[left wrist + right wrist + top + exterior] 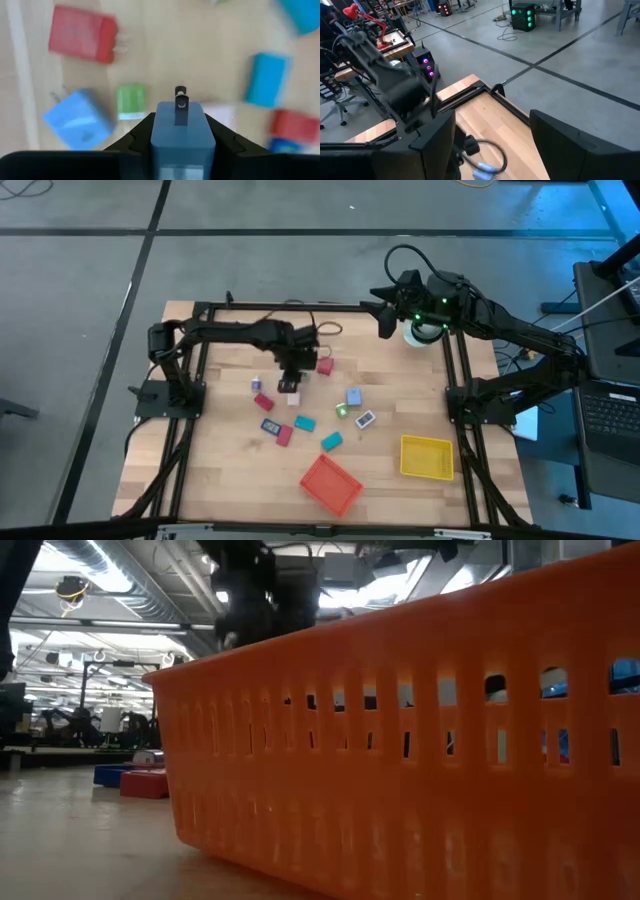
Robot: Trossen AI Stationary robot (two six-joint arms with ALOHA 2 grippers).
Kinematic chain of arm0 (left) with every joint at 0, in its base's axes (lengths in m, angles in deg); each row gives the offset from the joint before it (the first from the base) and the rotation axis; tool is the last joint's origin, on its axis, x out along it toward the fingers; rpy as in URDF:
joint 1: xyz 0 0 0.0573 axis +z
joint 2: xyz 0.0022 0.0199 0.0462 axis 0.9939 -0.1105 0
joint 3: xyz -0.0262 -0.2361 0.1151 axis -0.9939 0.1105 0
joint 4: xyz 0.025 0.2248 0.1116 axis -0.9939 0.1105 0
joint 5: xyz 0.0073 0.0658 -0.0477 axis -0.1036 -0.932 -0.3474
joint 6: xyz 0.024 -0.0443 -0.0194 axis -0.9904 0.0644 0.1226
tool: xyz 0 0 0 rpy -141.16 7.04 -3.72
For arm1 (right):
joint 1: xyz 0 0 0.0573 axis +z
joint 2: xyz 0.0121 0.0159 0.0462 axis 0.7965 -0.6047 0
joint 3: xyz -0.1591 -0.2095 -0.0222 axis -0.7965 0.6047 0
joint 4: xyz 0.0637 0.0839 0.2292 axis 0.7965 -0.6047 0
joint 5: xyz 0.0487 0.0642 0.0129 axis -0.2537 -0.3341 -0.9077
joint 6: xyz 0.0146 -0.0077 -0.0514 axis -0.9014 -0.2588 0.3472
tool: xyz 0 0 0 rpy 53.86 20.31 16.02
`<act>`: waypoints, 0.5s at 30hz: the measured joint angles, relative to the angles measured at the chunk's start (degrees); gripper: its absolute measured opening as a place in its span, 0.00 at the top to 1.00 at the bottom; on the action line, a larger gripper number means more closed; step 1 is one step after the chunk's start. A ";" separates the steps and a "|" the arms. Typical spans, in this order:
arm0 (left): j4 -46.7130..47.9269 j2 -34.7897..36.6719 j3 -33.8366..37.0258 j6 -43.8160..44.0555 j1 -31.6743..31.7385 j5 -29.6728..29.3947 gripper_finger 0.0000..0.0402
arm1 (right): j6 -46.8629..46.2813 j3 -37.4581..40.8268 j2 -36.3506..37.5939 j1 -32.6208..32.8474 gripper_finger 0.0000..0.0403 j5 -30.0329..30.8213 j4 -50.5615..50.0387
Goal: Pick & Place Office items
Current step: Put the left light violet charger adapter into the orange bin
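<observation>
Blue block point(183, 142) in left pincer point(182, 131)

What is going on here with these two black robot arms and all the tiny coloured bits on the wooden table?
The left gripper has its jaws shut on a small blue blocky plug-like piece, above the scattered small red, blue, teal and green pieces in the middle of the wooden table. The flat orange-red square tray and the yellow square tray sit near the front edge. The right gripper waits, jaws open, over the table's far right corner.
</observation>
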 joint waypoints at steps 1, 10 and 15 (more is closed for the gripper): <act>0.05 0.02 -1.56 0.94 -0.03 2.05 0.72 | 0.17 -0.01 0.00 -0.04 0.35 0.01 0.17; -2.38 0.54 -14.96 1.44 -7.36 15.68 0.72 | 3.17 0.00 0.02 -1.56 0.35 0.88 1.43; -2.76 -0.20 -14.53 0.60 -14.38 16.83 0.72 | 3.21 0.00 0.02 -2.96 0.35 -0.42 1.43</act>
